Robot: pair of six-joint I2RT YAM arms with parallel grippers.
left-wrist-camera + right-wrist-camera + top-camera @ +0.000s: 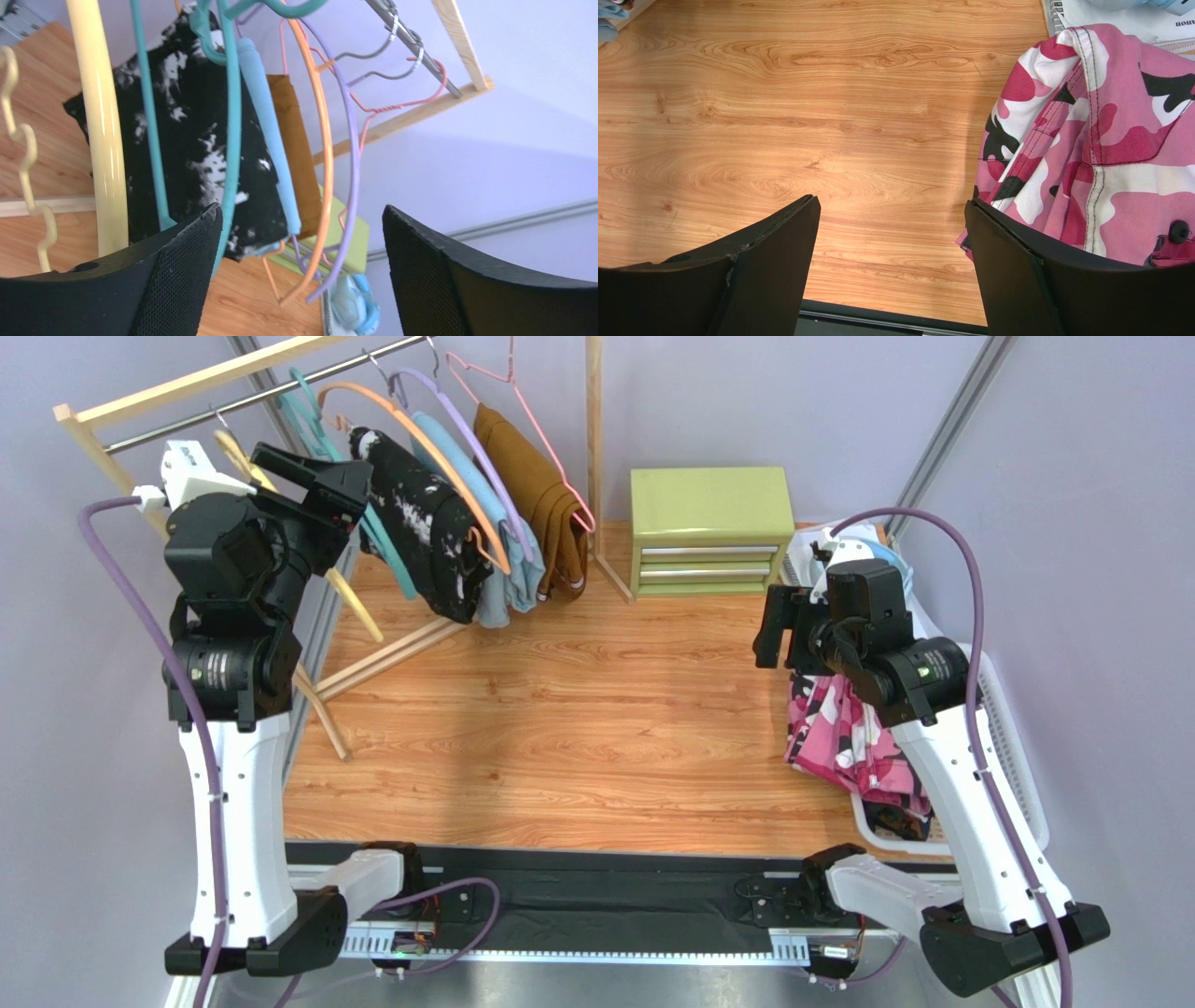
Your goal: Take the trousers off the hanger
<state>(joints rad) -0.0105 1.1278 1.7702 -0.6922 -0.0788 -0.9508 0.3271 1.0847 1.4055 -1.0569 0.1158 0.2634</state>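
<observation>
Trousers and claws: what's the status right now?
Left gripper open, empty, up at crowded hangers. Right gripper open, empty, beside pink camo trousers. These lie off any hanger, over white basket edge.

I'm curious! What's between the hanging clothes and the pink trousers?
Just bare wooden table lies between the hanging clothes and the pink trousers, shown in the top view.

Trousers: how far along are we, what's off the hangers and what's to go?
Done: the pink trousers are off the rack, draped over the basket edge at right. In hand: nothing. The right pincer is open beside them, and the left pincer is open facing the hangers. Left: a black garment, a light-blue garment and a brown garment hang there. No navy pair is clearly visible.
</observation>
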